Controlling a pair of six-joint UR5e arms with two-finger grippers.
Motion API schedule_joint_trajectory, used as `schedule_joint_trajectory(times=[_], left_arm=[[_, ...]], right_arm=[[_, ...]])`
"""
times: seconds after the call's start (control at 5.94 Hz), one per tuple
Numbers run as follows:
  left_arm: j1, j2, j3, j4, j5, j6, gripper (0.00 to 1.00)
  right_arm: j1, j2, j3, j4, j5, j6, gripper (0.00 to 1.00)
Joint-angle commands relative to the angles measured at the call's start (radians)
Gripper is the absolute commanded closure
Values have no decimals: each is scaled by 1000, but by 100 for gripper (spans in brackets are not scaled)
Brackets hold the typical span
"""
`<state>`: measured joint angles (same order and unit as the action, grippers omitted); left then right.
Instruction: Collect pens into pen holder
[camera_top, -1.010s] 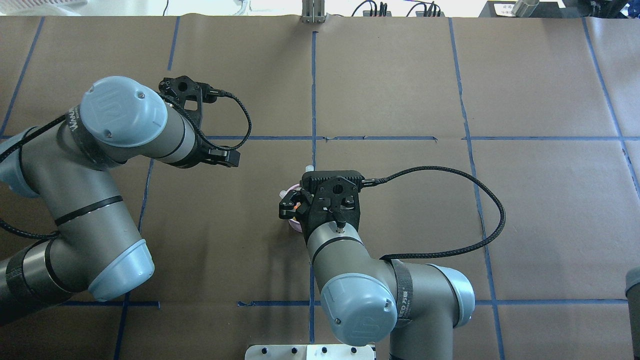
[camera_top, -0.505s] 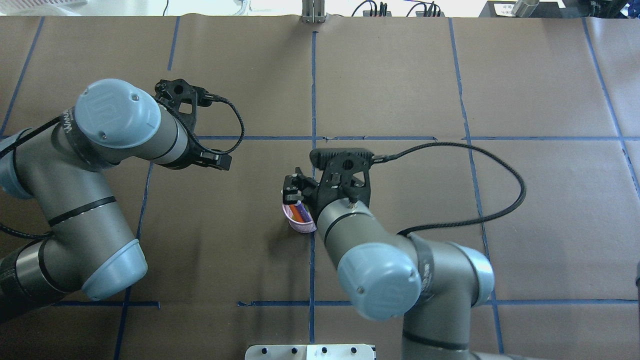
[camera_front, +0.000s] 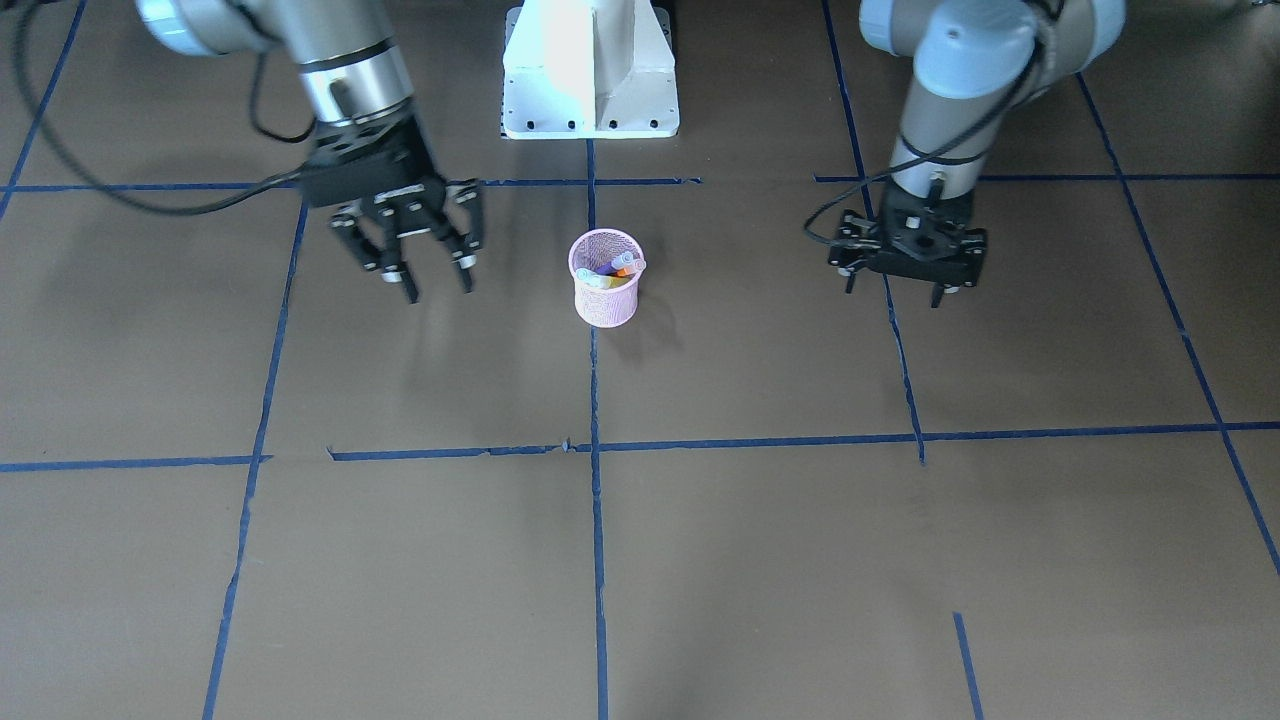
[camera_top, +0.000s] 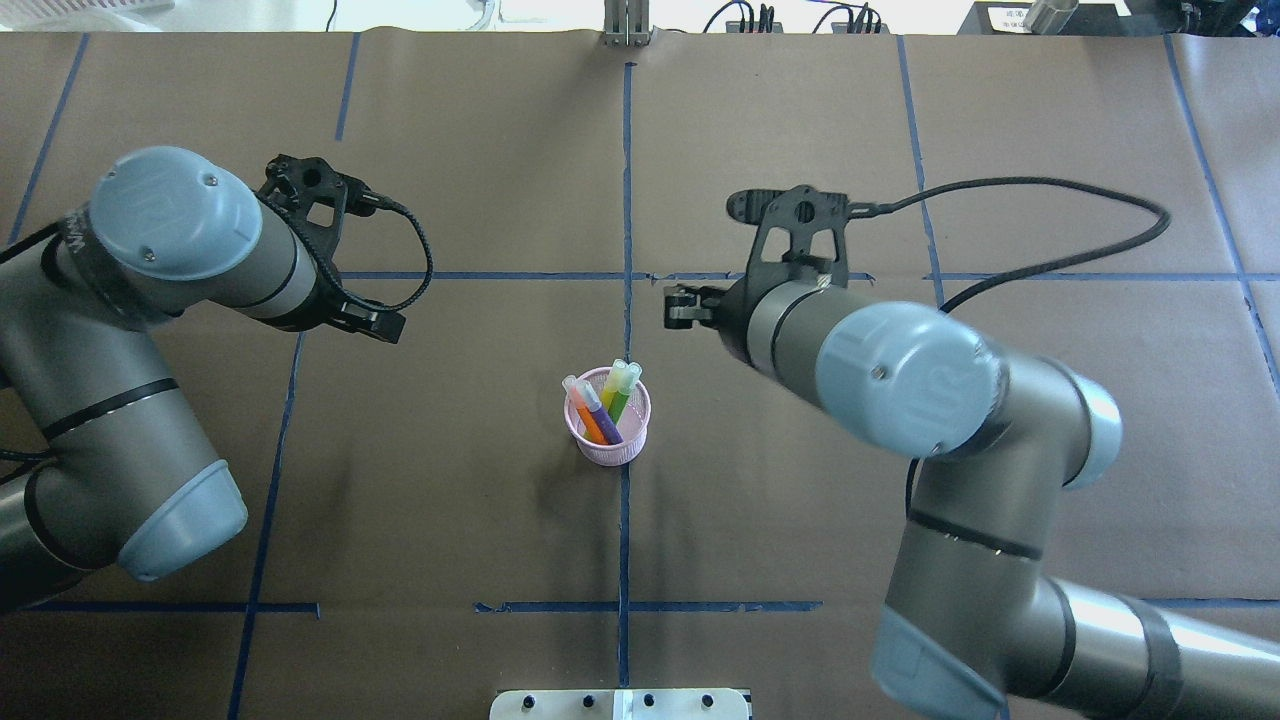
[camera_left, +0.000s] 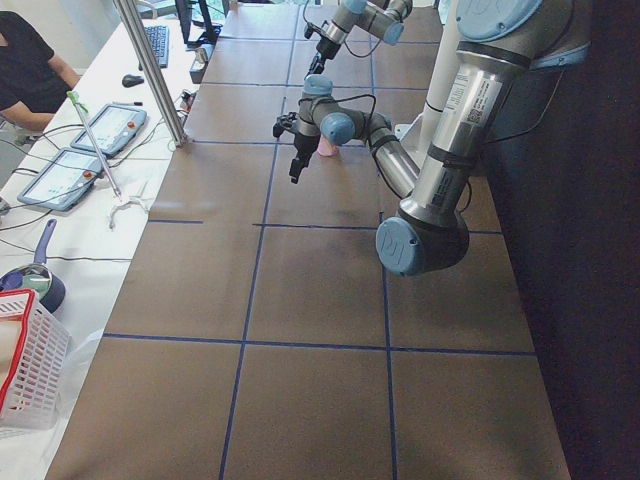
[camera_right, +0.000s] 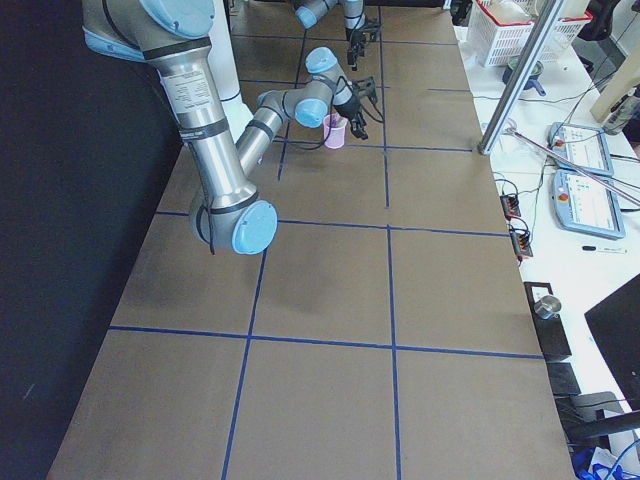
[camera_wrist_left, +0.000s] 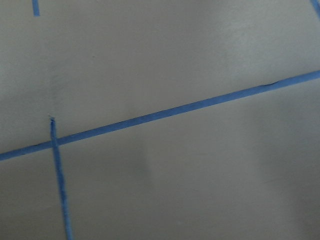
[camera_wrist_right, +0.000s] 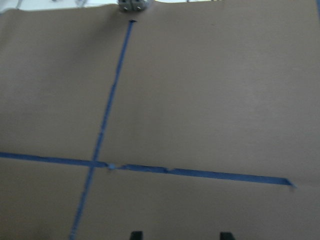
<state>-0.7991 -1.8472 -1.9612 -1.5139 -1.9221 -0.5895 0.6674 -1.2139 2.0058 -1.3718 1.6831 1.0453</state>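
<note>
The pink mesh pen holder (camera_top: 607, 440) stands upright at the table's centre, on the blue centre line, and also shows in the front view (camera_front: 605, 290). The orange pen (camera_top: 590, 422), the purple pen (camera_top: 603, 420), the yellow pen and the green pen (camera_top: 619, 397) stand in it, pale caps up. My right gripper (camera_front: 438, 290) is open and empty, above the table beside the holder and apart from it; its fingertips (camera_wrist_right: 136, 235) show spread in the right wrist view. My left gripper (camera_front: 893, 290) is open and empty, well off to the holder's other side.
Brown paper with blue tape grid lines (camera_top: 625, 200) covers the table. The robot's white base plate (camera_front: 590, 110) sits at the near edge. A metal post (camera_top: 626, 25) stands at the far edge. Tablets and a white basket (camera_left: 30, 370) lie on a side bench.
My right gripper has left the spot over the holder and moved back and to the right, open. All four pens now show in the holder. My left arm has drifted further left.
</note>
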Motion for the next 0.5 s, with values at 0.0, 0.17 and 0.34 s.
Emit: schedule_joint_trajectory(times=[0.0, 0.17, 0.34], left_arm=[[-217, 165, -5, 4, -236, 239, 0], [-390, 249, 5, 12, -327, 451, 0], [-564, 297, 57, 14, -359, 523, 0]], right_arm=[[265, -197, -27, -1, 311, -335, 41], [451, -287, -68, -3, 524, -504, 41], [601, -359, -126, -7, 609, -677, 41]])
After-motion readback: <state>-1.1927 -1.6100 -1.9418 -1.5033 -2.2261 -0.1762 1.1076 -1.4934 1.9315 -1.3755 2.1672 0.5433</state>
